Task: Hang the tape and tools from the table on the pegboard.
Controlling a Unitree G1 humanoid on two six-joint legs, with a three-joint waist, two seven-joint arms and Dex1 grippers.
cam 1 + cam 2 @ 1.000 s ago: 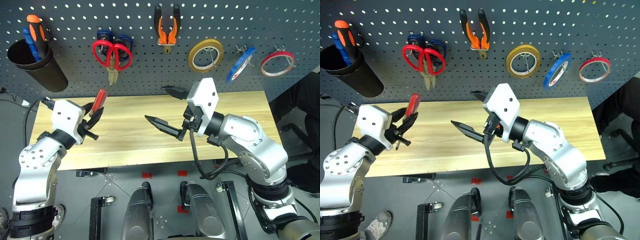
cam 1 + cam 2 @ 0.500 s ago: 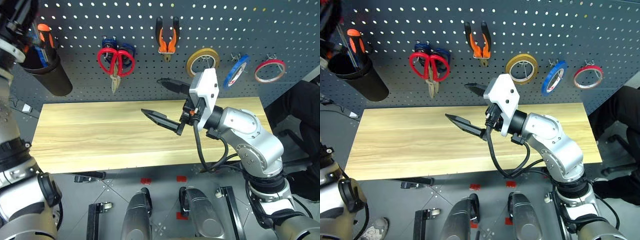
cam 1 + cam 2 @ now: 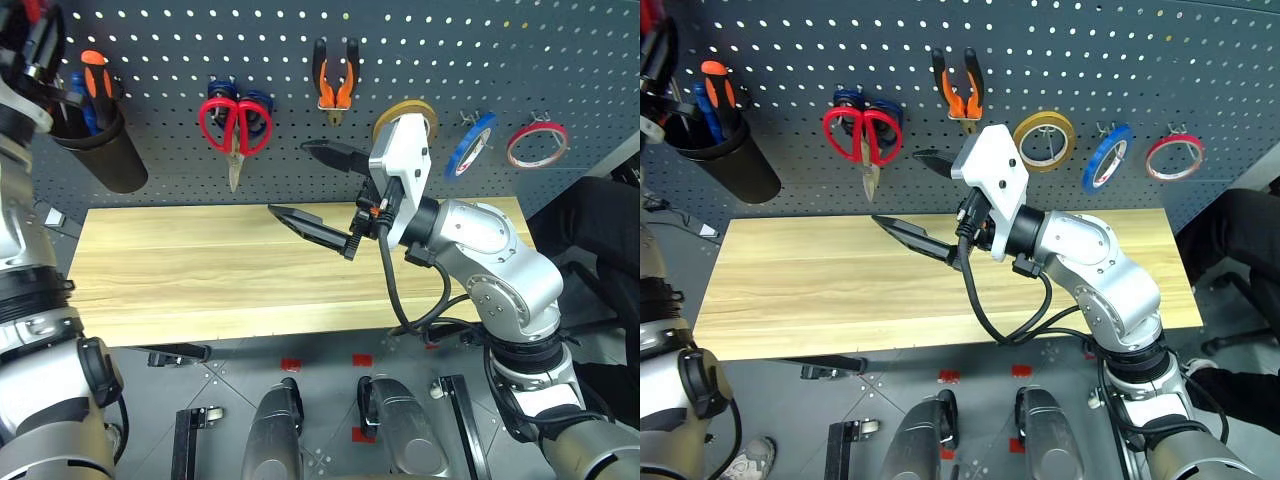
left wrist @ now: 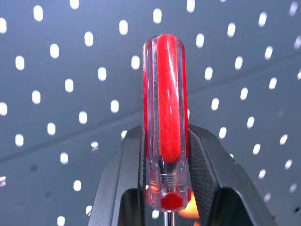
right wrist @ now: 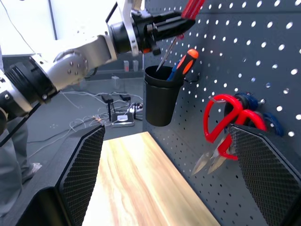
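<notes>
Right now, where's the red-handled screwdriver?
The red-handled screwdriver is clamped in the left gripper, held up at the pegboard just above the black cup with the orange and blue screwdrivers.

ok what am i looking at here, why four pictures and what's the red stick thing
It is a two-armed humanoid robot tidying tools onto a pegboard. Two pictures come from cameras in its head, looking down over its arms and a wooden table. The other two come from a camera on each wrist.

The red stick is a screwdriver, seen up close from the left wrist. The left hand is shut on it, holding it above a black cup that already holds other screwdrivers. The right hand is open and holds nothing.

Red scissors, pliers and blue tape already hang on the board.
</notes>
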